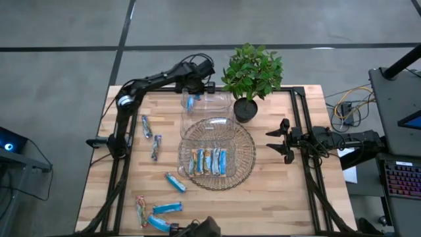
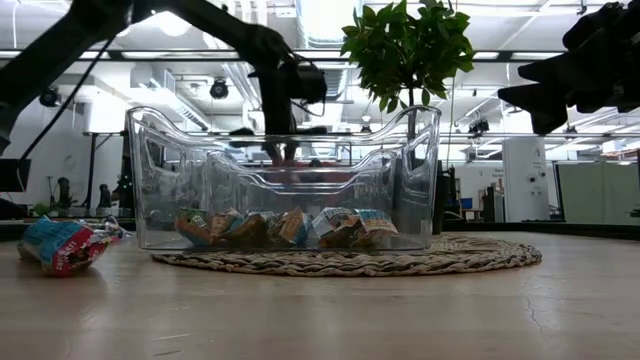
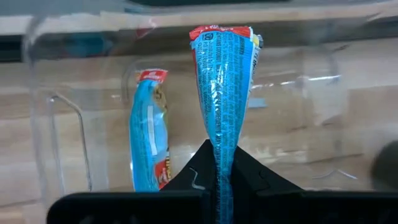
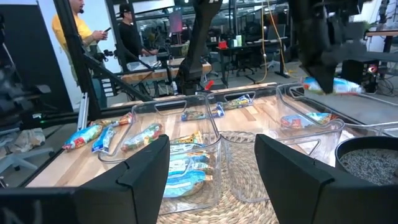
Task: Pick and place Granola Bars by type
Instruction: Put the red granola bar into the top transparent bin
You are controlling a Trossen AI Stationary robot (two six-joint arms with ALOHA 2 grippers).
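Along the near edge of the wooden table, a dark object cut off by the high view's border hid part of the loose Granola Bars at the left front corner. Further loose bars lay on the left side of the table. From table height, the rear clear container was hard to separate from the front clear container, since one showed through the other.

The left gripper hung over the rear container, its fingers pressed together on a blue bar; a second blue bar lay inside that container. Several bars lay side by side in the front container, which stood on a round woven mat. A potted plant stood just beside the mat at the back.

On the right, the right gripper waited with its fingers spread apart, near the mat.

Beyond the table were a grey floor, cables, desks and two people standing.
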